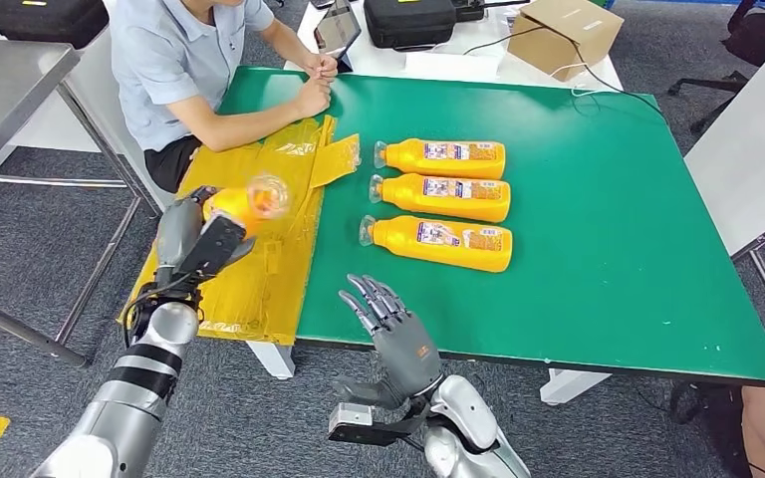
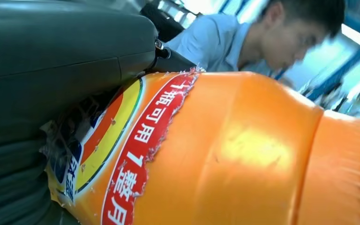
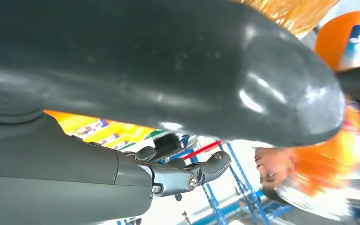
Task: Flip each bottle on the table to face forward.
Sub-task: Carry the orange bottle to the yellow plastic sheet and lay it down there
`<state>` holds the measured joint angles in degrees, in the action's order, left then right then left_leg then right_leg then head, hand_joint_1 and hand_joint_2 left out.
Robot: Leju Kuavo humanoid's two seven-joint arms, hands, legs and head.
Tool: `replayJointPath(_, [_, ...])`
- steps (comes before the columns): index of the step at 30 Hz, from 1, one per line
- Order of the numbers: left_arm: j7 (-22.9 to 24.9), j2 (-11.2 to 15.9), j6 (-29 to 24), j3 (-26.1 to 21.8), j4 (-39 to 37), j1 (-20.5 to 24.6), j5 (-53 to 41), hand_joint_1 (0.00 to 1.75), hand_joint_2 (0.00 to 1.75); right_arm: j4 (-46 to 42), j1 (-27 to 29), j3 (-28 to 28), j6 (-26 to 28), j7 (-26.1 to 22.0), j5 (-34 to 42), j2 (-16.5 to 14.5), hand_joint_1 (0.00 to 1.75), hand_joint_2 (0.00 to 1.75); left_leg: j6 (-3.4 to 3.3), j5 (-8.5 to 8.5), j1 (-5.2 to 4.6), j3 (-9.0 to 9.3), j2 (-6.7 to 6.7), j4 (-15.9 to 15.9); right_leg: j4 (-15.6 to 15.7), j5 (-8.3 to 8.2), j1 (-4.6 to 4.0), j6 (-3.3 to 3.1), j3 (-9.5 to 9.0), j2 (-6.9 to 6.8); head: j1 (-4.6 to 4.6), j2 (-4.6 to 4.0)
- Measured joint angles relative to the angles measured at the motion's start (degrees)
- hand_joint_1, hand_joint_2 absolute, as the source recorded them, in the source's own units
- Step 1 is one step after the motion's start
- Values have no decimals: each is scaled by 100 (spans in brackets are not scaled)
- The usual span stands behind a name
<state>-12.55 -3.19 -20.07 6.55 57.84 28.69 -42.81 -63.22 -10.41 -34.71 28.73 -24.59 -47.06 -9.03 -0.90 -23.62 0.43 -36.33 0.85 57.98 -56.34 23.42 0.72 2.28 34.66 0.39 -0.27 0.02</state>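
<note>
Fingers (image 1: 217,245) of left hand (image 1: 194,239) wrapped tight round orange bottle (image 1: 249,199), held up over yellow plastic sheet (image 1: 259,289) at left end of green table (image 1: 608,249). Its torn label shows in left wrist view (red strip, white writing). Right hand (image 1: 398,334) at near table edge, fingers apart, holding nothing. Three more orange bottles (image 1: 448,189) lie side by side in middle of table, caps pointing left. Person (image 1: 189,60) sits at far left corner, hands together on table.
</note>
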Motion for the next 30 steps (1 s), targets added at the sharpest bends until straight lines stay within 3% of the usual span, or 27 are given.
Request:
replayJointPath(6, [532,128,816,365,-1540,859,-943,175,175,102,-177,-11,-266,-164,131,-135,0,0,-1,2,-1,1,-6,0,-3,-3,1,2,-1,2,0,0])
replayJointPath(12, [792,185,1119,544,-2655,1294,-1228,175,175,261,-251,-76,-309,-241,227,-198,0,0,0,1,-1,0,-6,1,-4,-2,1,2,-3,1,0,0])
replayJointPath(24, [722,199,1296,622,-3348,1571,-1162,175,175,511,-307,-158,-302,-262,311,-207,0,0,2,-1,-1,30,-5,0,-6,-1,1,0,-29,1,0,0])
replayJointPath(25, [700,188,1332,623,-3365,1571,-1144,166,175,531,-308,-160,-298,-262,317,-206,0,0,2,-1,-1,35,-5,0,-6,-1,1,0,-34,1,-1,0])
replayJointPath(28, [660,151,1401,624,-3418,1563,-1115,36,175,593,-308,-160,-283,-267,333,-202,0,0,3,-1,-1,41,-5,0,-6,0,1,0,-41,1,-1,0])
replayJointPath(29, [632,138,1423,621,-3434,1555,-1081,0,175,617,-308,-161,-279,-271,341,-202,0,0,3,-2,-1,41,-4,0,-6,1,1,0,-42,1,-1,0])
replayJointPath(30, [580,125,1455,608,-3449,1543,-1019,0,175,643,-308,-163,-274,-276,352,-201,0,0,3,-2,-1,42,-4,0,-6,1,1,0,-42,1,0,0])
